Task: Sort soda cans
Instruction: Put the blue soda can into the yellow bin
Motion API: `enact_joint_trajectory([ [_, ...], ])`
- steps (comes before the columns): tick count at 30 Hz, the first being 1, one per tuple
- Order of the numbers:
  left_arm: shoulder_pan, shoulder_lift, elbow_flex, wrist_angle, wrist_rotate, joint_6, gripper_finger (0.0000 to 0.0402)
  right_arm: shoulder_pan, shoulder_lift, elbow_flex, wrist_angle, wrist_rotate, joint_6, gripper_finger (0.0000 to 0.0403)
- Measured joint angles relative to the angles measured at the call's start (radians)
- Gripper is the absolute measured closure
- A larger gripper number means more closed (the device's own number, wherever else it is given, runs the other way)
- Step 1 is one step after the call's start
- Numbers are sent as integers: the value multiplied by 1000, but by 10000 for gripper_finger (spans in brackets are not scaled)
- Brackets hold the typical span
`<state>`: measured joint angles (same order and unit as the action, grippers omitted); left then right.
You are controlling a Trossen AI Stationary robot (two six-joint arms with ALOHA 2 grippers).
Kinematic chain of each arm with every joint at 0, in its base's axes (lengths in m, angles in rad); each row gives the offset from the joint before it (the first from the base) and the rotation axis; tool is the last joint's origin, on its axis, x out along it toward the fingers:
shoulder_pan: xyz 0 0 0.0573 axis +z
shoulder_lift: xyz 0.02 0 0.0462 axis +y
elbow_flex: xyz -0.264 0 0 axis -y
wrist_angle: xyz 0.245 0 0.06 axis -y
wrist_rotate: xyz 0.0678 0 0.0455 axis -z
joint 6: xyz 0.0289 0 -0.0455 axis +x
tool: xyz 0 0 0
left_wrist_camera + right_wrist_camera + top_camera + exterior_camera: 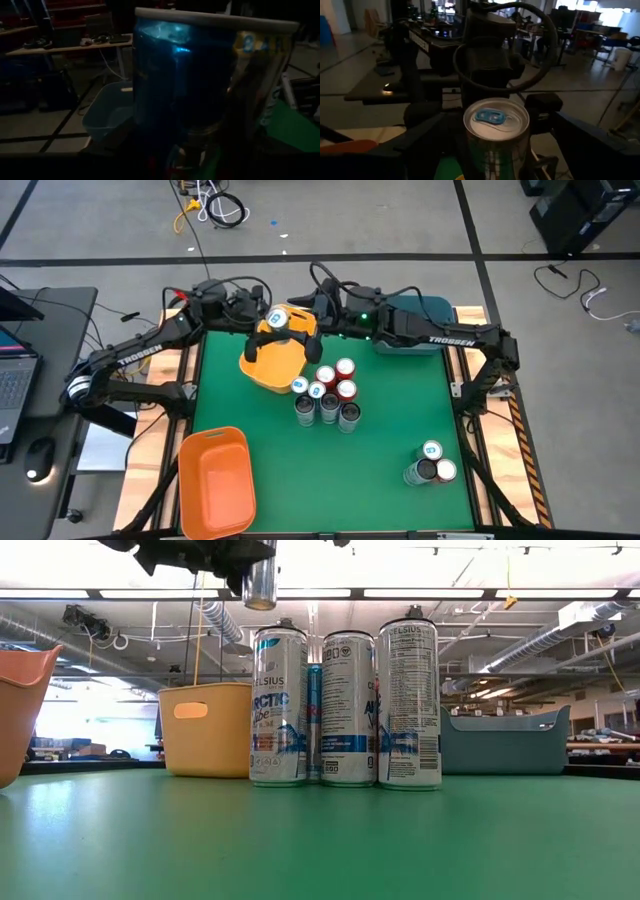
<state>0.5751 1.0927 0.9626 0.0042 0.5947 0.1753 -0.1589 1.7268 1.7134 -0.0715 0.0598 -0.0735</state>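
Note:
A silver soda can with a teal-marked top (277,318) hangs upright above the yellow bin (272,362), at the table's far side. My left gripper (262,317) comes from the left and is shut on it. My right gripper (296,322) comes from the right. It is open, with a finger on each side of the same can (495,120); I cannot tell whether they touch it. Several more cans, red, dark and silver, stand in a cluster (325,392) mid-table, and three stand near the right edge (431,464). My left gripper holds the can by its side wall (185,75), pinched between the two fingers, coming level from the table's left. The can fills the left wrist view. It is upright and lifted clear, with its lower end (260,588) below the fingers.
An orange bin (215,480) sits at the near left corner and a blue-grey bin (415,315) at the far right. In the low view the can cluster (345,705) stands in front of the yellow bin (205,728). Bare green mat lies near mid-table.

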Motion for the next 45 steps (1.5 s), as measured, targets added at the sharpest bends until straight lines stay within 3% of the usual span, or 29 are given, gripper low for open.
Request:
enact_joint_trajectory([
  [10,-8,10,10,-10,39,-48,186,4,72,-2,107,-33,-41,64],
  [22,-10,14,9,-38,54,-29,186,0,95,1,139,-82,5,142],
  [30,-21,14,8,-48,52,-26,186,-9,138,0,168,-88,29,144],
  [37,-21,14,9,-46,52,-21,186,-2,138,-1,217,-89,18,181],
  [45,-22,13,10,-69,29,11,186,-2,138,-2,220,-45,9,181],
])
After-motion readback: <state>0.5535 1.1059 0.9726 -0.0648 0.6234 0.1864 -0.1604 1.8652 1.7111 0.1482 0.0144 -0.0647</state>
